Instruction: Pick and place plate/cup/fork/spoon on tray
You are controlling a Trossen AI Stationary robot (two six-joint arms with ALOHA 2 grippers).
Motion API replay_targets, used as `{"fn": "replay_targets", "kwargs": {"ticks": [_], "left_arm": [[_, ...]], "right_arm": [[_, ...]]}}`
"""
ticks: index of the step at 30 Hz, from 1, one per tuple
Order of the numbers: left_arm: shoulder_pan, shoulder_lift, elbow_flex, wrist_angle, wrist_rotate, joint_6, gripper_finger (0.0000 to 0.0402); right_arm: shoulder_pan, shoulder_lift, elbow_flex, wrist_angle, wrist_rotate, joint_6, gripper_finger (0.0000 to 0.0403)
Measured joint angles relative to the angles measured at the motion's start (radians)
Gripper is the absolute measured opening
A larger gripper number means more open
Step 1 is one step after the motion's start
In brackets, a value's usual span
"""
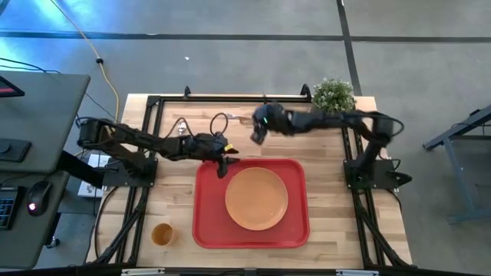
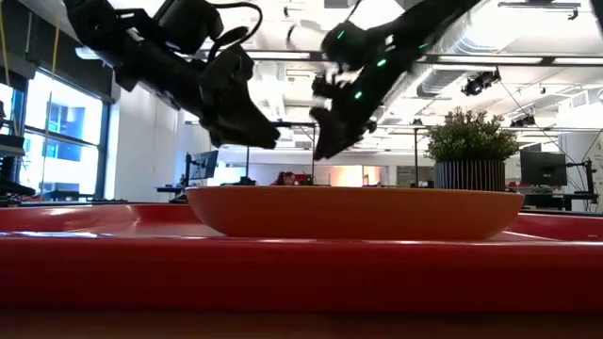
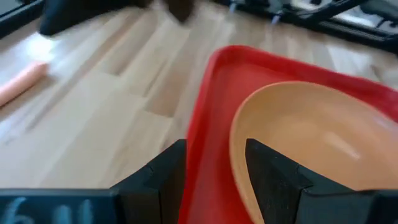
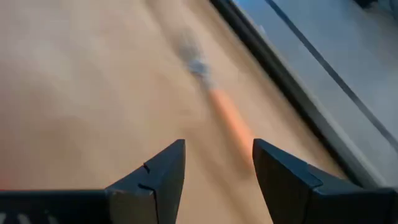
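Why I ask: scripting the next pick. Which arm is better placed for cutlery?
Right. Its open claw frames an orange-handled utensil on the table; the left claw hangs open over the tray rim, beside the plate.

- Tray [image 1: 205, 230], red: one
- Plate [image 1: 256, 198], orange: one
- Cup [image 1: 162, 234]: one
- Orange-handled utensil [image 4: 231, 121]: one seen
- Potted plant [image 1: 333, 95]: one
- Arms: two

Glossy plastic tray [image 1: 205, 230]; wooden table [image 1: 337, 230], seemingly matt.
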Motion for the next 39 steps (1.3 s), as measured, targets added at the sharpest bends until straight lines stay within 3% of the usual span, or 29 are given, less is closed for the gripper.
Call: {"fn": "replay_targets", "kwargs": {"ticks": [5,11,25,29,34,39], "left_arm": [[0.01,-0.052,-0.025,-0.048,-0.051,0.001,0.0157],[0.004,-0.038,-0.078,-0.033,-0.079,-0.022,0.0157],[-0.008,-0.032,-0.104,0.008,-0.095,-0.07,0.0157],[-0.008,-0.033,-0.104,0.006,-0.149,-0.084,0.0157],[-0.008,-0.033,-0.104,-0.003,-0.162,-0.084,0.0157],[-0.008,-0.033,-0.104,-0.091,-0.19,-0.11,0.0157]], "right_arm": [[-0.135,0.154,0.222,-0.256,-0.069,-0.116,0.0179],[-0.219,0.286,0.377,-0.438,-0.263,-0.199,0.0179],[-0.23,0.438,0.493,-0.546,-0.271,-0.256,0.0175],[-0.23,0.448,0.497,-0.563,-0.281,-0.243,0.0135],[-0.225,0.444,0.495,-0.557,-0.287,-0.227,0.0041],[-0.212,0.434,0.492,-0.561,-0.266,-0.138,0.0039]]}}
